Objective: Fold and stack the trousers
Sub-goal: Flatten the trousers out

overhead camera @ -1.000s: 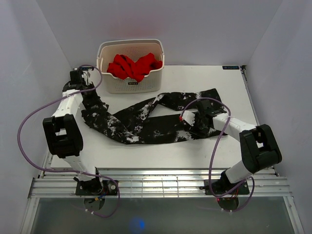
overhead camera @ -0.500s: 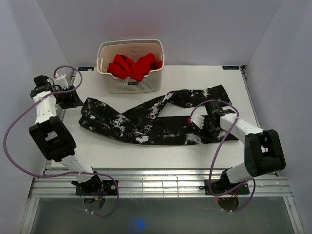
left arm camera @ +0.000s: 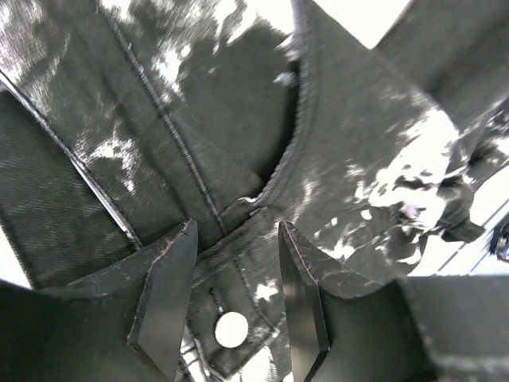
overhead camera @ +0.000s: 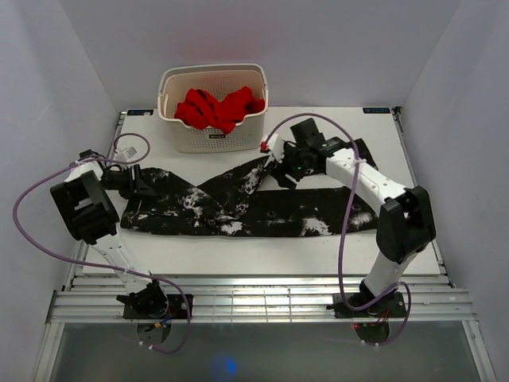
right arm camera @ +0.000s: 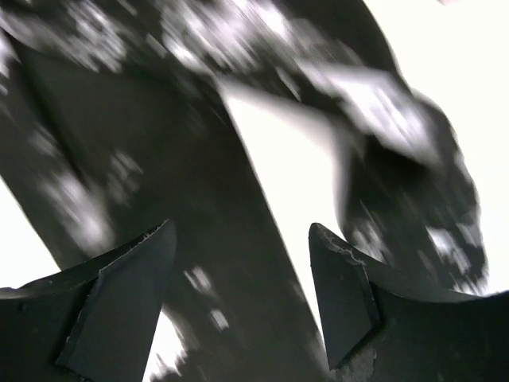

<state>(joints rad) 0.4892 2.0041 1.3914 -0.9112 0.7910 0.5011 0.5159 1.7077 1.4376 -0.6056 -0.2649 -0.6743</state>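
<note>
Left wrist view: the left gripper [left arm camera: 233,306] stood part-open, its jaws astride the waistband [left arm camera: 262,219] of the trousers [left arm camera: 191,111]. The white button [left arm camera: 231,329] lay between the fingertips. No fabric appeared to be pinched.

Right wrist view (blurred): the right gripper [right arm camera: 238,294] was spread wide and empty above one trouser leg [right arm camera: 191,207].

Top external view: the trousers lay unfolded across the middle of the table [overhead camera: 334,127]. The waist end sat at the left under the left gripper. The two legs ran rightward and splayed apart, with the far leg angled toward the right rear corner. The right gripper hovered over that far leg, near the crotch. A basket [overhead camera: 211,137] holding a red garment [overhead camera: 219,107] stood just behind the trousers.

Assessment: the step in hand was probably straightening the garment and taking grips before the first fold. The next move called for the left jaws to close on the waistband. The right gripper would need to descend, pinch the far leg and draw it onto the near leg.
</note>
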